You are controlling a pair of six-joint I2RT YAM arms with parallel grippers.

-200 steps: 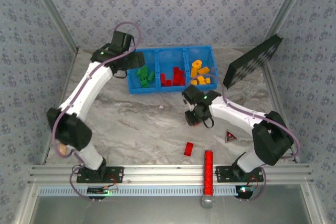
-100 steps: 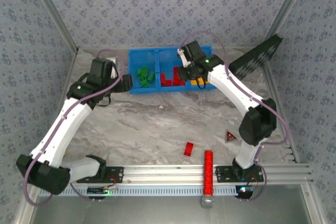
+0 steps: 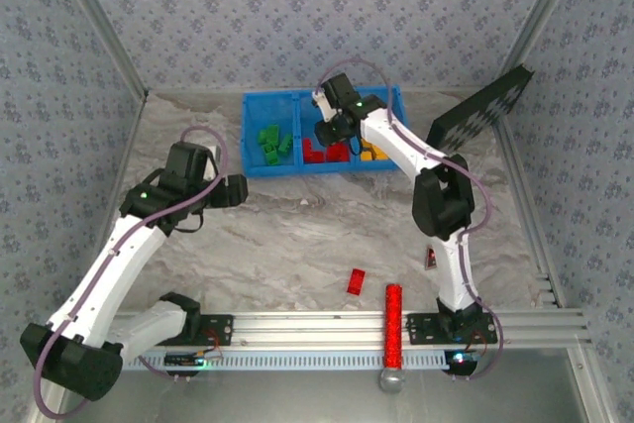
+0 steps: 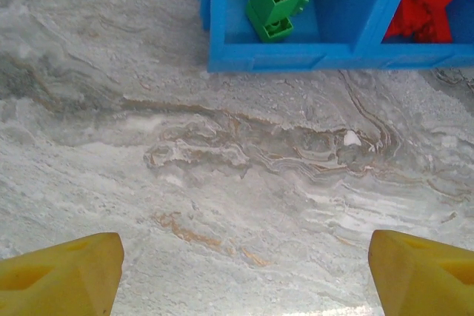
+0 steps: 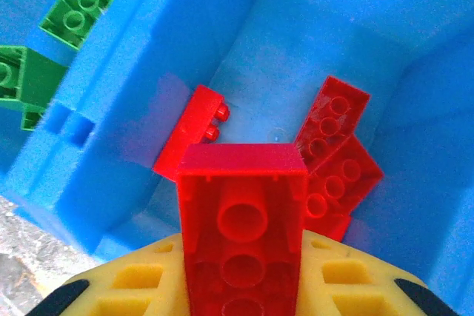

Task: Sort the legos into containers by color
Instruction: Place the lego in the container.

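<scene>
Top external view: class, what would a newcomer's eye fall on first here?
The bright blue bin at the table's far side, its bricks sorted by colour. The right arm reaches over its middle compartment, jaws shut on a red brick. One stray red brick lies near the front rail.

1. Red glittery cylinder [image 3: 393,324]: near edge, right of centre, lying across the metal rail [image 3: 297,326].
2. Small dark triangle [image 3: 430,259]: near right, partly hidden.
3. Black dotted panel [image 3: 482,111]: far right, tilted up.
4. Grey marble table [image 3: 297,235].
</scene>
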